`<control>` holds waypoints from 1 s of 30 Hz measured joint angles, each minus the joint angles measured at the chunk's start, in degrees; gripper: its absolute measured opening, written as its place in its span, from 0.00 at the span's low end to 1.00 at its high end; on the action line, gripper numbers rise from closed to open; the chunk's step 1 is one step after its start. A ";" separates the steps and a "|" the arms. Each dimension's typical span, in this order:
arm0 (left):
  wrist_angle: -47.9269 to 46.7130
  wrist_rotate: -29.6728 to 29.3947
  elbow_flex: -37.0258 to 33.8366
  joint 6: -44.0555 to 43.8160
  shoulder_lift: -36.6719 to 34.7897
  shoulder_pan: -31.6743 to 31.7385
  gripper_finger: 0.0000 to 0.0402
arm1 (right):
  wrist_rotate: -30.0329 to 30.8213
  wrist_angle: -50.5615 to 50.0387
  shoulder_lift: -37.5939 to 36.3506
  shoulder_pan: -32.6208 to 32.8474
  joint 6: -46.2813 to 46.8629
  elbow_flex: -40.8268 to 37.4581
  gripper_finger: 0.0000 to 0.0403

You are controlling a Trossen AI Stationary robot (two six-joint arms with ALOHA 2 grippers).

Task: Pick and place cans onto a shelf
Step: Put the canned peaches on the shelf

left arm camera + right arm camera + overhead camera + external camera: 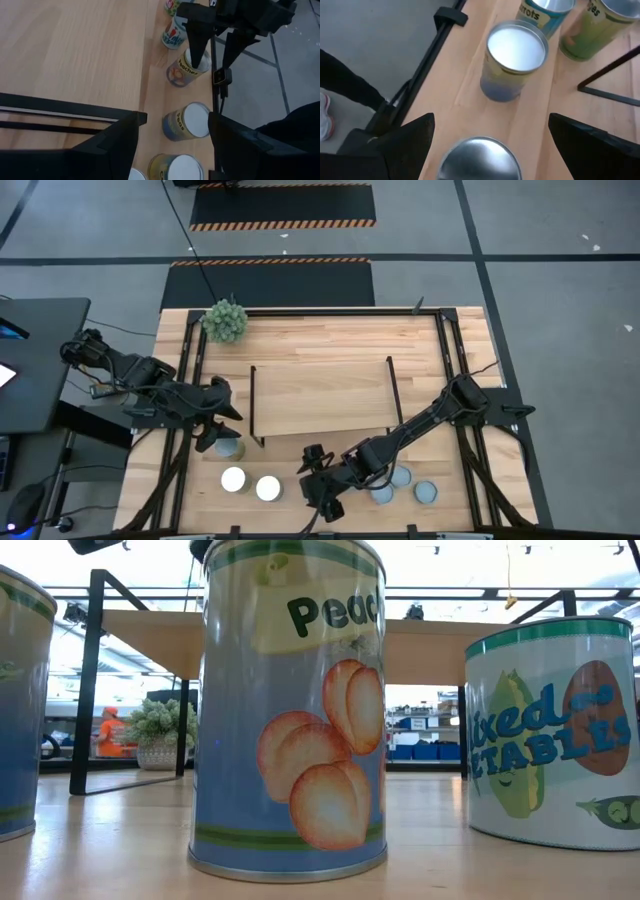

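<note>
**Several cans to shelve, one framed by open fingers**

Hung low over the front edge of the surface [330, 345] with the right gripper [322, 485] spread wide, one finger on each side of the peach can [290, 710] and not touching it. Saw its silvery lid centred between the pads in the right wrist view. Judged the step to be the pick: called for lowering until the fingers [395, 145] bracketed the label's middle, then squeezing evenly so the can stayed upright. Needed care with the white-topped can [512, 55] near on one side and the mixed-vegetables can [555, 730] on the other. Counted no can on the shelf [320, 395], well apart behind the row. Waited with the left gripper [218, 438] unclenched above other cans at the front left, holding nothing.
</note>
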 joint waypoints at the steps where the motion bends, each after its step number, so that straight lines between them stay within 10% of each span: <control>1: -0.03 0.00 0.00 0.00 0.00 0.00 0.61 | -0.01 -0.01 0.00 -0.03 -0.02 -0.41 0.99; 30: -0.73 -0.24 0.02 0.04 0.00 0.02 0.61 | -0.02 -6.17 1.04 1.15 -3.54 -2.03 0.99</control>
